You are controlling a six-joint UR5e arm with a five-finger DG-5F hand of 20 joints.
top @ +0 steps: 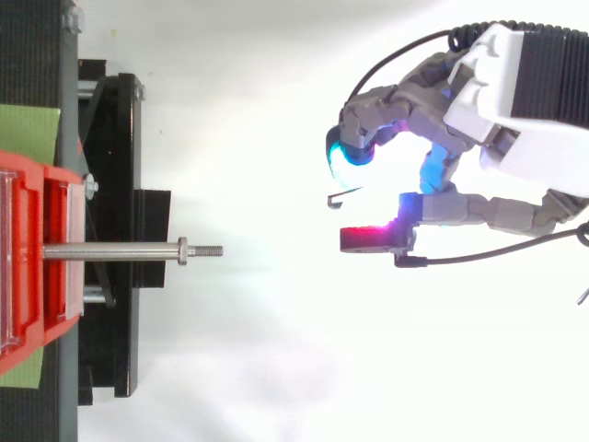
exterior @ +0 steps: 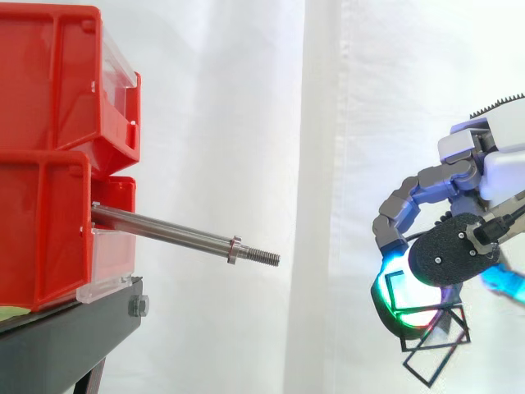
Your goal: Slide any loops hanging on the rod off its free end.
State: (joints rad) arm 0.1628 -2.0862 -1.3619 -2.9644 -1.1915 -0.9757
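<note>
- The red bins [exterior: 49, 164] sat stacked on the black stand [exterior: 66, 336], at the left of the side view.
- The rod [exterior: 164, 231] stuck out of the bins and sloped slightly down toward its threaded free end [exterior: 264, 258]. It was bare, with nothing hanging on it in either view.
- A wide gap lay between that end and the hand, so the sliding part of the task looked done.
- The hand [exterior: 447, 258] hung well to the right of the rod with its fingers curled inward. They pinched the tops of the thin black loops [exterior: 449, 361], which dangled below the glowing pads [exterior: 402, 308].
- What was left, by my judgement, was to set the loops aside — keep the pinch firm, move away from the rod rather than back toward it, and avoid swinging, since such light frames could slip or snag.
</note>
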